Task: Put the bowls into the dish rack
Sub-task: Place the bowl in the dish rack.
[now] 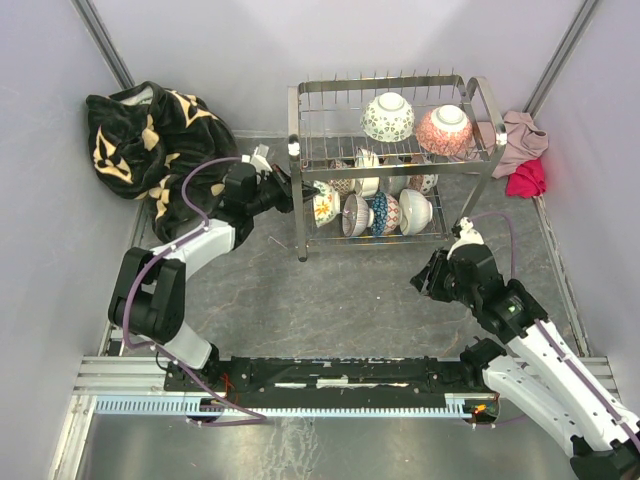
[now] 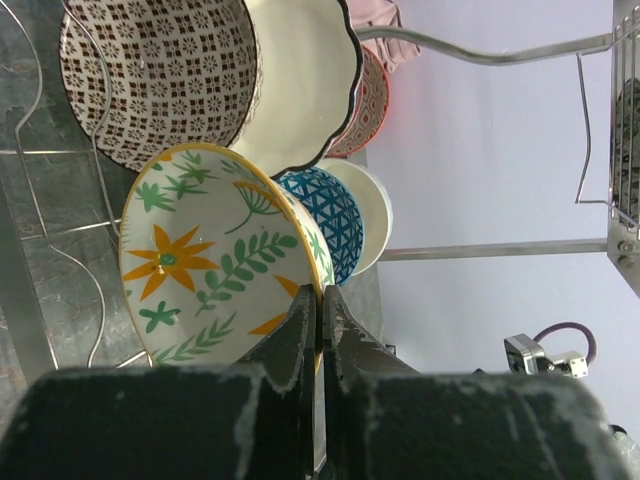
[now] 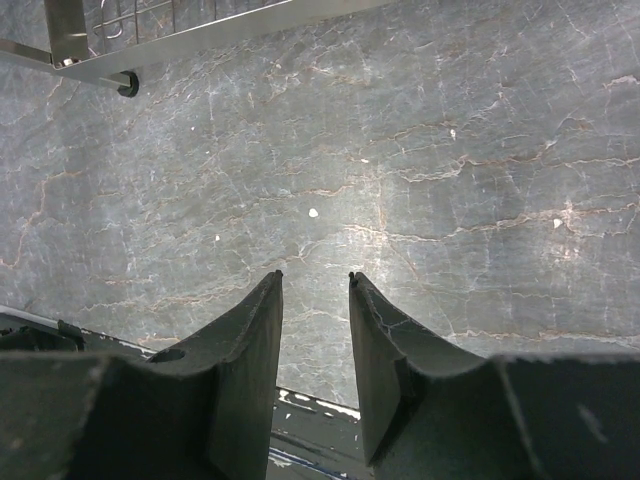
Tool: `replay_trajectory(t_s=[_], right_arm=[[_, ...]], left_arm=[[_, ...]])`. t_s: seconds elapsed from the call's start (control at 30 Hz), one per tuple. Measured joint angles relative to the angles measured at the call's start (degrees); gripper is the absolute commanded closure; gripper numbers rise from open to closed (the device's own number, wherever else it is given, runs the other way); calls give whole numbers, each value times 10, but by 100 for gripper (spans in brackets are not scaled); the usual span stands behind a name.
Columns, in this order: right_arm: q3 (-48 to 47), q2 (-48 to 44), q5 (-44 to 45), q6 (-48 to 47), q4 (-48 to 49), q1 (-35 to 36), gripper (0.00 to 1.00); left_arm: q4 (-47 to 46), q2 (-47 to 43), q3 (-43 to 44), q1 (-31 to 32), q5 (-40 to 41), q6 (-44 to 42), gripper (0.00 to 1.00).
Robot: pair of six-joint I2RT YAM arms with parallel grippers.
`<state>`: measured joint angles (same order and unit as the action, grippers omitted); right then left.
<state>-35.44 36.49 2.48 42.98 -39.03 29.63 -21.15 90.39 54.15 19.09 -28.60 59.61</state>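
Left arm at rack's lower tier, right arm idle over table.
Near: right arm bent at the elbow, right gripper tilted down over bare table, jaws partly apart, holding nothing. Left arm folded at the left edge, forearm reaching right to the rack end; left gripper closed on the floral bowl rim. That bowl stands on edge first in the lower-tier row. Far: two bowls on the upper tier.
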Motion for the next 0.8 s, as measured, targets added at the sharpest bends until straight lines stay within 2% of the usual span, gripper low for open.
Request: replay_trajectory(t_s=[0.27,0.8], right_arm=[[0,3,-4,0,12,0,59],[6,3,-10,0,20,0,59]], left_arm=[[-2,2,-4,16,1,1,97],[-17,8,-45,23,56,0,97]])
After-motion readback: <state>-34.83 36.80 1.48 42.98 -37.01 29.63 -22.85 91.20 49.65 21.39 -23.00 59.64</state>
